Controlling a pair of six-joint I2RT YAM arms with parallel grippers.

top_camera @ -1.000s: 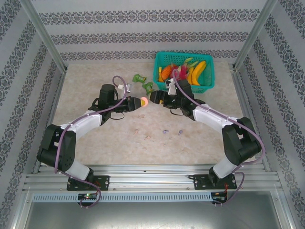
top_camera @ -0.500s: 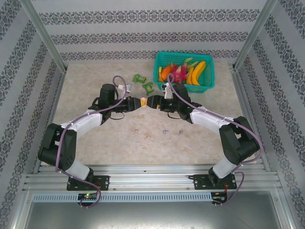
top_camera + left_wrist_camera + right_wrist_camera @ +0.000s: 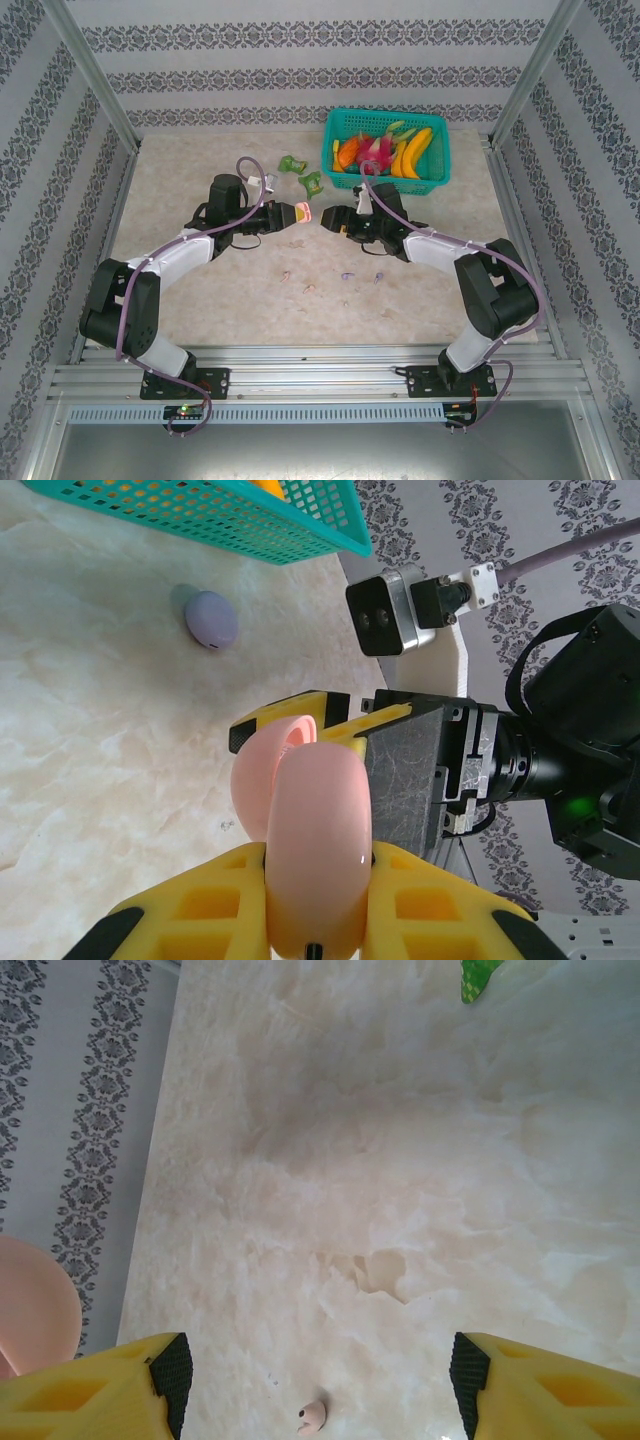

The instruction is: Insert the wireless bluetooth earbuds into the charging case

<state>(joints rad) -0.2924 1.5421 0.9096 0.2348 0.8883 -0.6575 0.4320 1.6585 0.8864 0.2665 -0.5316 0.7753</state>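
Currently the left tool point(image 3: 298, 212) is clamped on the pale pink round plastic charging case point(image 3: 310, 830), holding it over the middle of the bench point(image 3: 180, 180), and the case's two halves appear parted. Just beside the case and facing it, the right tool point(image 3: 330, 220) has its yellow fingers point(image 3: 100, 1390) spread wide with nothing between them. Loose on the bench, toward the near edge from both tools, lie the tiny pale pink earbuds point(image 3: 287, 272) and, right of them, the tiny pale purple earbuds point(image 3: 347, 276). A pale purple round case point(image 3: 210, 618) rests near the teal mesh plastic basket point(image 3: 436, 165) at the far edge.
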